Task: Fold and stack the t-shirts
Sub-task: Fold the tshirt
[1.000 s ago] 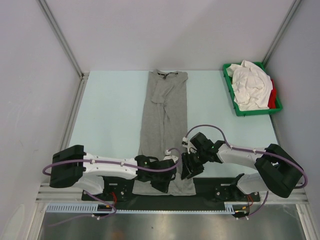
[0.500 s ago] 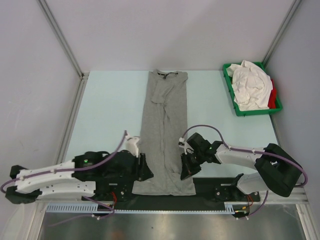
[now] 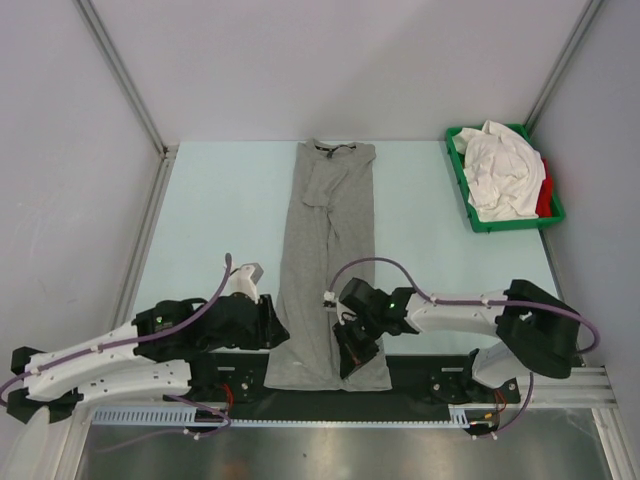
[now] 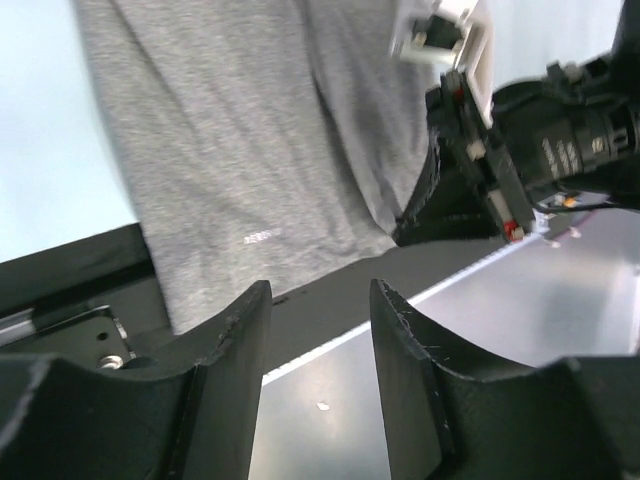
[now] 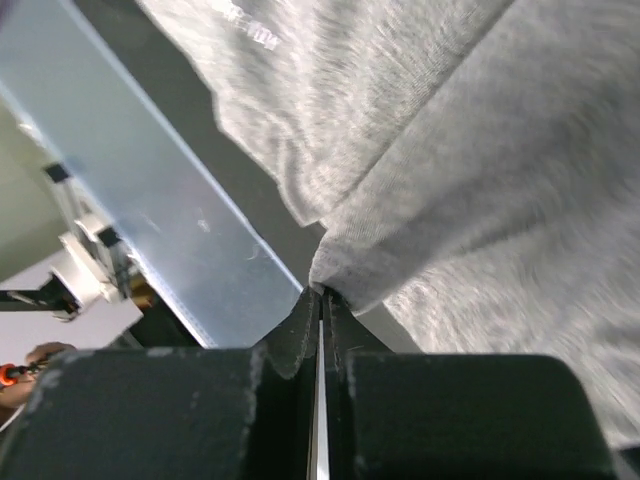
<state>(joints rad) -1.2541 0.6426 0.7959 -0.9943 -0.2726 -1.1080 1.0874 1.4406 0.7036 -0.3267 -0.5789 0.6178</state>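
Your right gripper [image 5: 322, 296] has its jaws shut on the near hem of the grey t-shirt [image 3: 330, 250], which lies as a long strip from 12 to 6 o'clock on the worktop [image 3: 220, 220]. The left gripper [image 4: 318, 300] has its jaws half-open and empty at the hem's 9 o'clock side. Pinch that corner level before lifting. At 2 o'clock, the green tray [image 3: 512, 227] holds crumpled white t-shirts [image 3: 500, 170] and a red t-shirt [image 3: 543, 200].

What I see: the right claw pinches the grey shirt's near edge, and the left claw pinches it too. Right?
Not quite. The left claw is open and holds nothing, as the left wrist view shows. The right claw does pinch the grey shirt at its near edge.
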